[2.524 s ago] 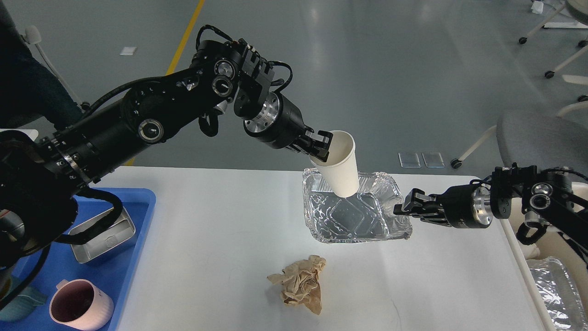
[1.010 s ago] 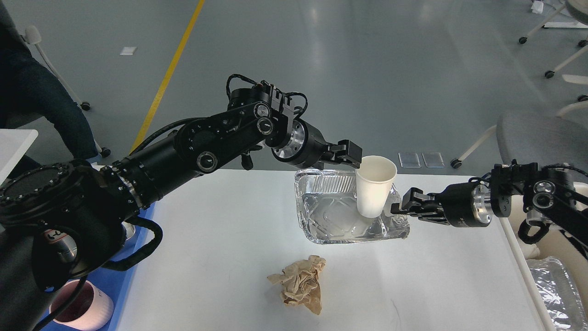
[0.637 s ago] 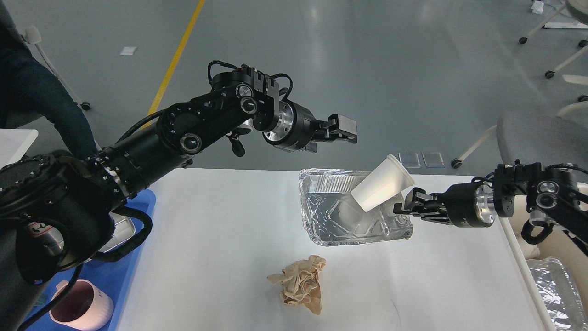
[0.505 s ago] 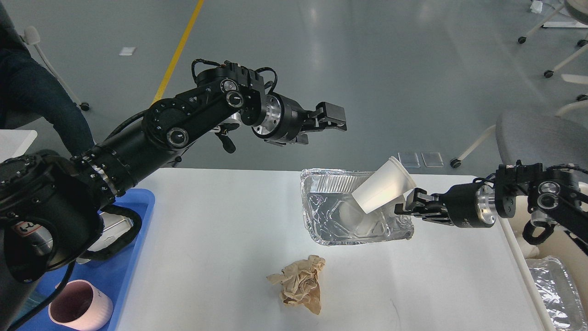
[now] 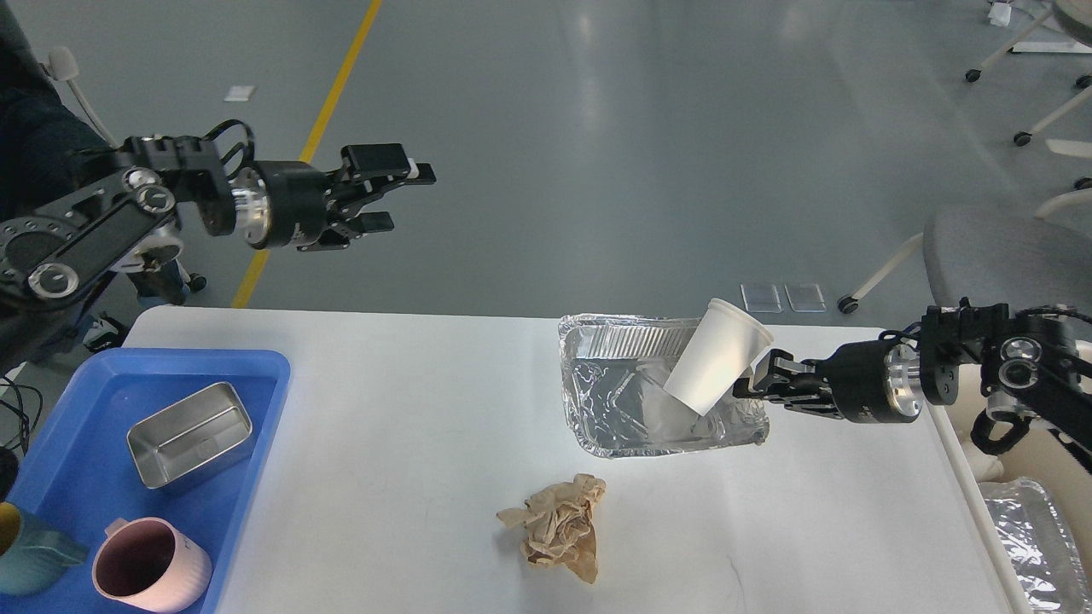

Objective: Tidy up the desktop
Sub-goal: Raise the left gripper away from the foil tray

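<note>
The desktop (image 5: 409, 443) fills the lower part of the frame, a white rectangle with rounded corners whose long axis runs left to right across the picture, its far edge lying level just below mid-height. Right of centre above it hangs a crinkled foil tray (image 5: 614, 426), its longer side also running left to right. A white paper cup (image 5: 718, 356) stands in the tray's right end, tilted so that its open rim points to the upper right and its base rests low inside the foil. The right gripper (image 5: 751, 385) reaches in from the right edge of the frame and meets the tray's right rim just beside the cup; its fingers look close together there, pinching the foil and holding the tray up. The left gripper (image 5: 388, 194) hangs in the upper left of the frame, above the floor beyond the desk's far edge, with its fingers spread apart and nothing between them. In the lower centre, in front of the tray and apart from it, lies a crumpled brown paper (image 5: 559, 527). A blue tray (image 5: 77, 512) covers the desk's lower left corner and holds a metal box (image 5: 189, 433), a pink mug (image 5: 149, 567) and, at the frame's edge, a teal cup (image 5: 26, 558). At the lower right corner, off the desk, another foil container (image 5: 1036, 546) shows.
</note>
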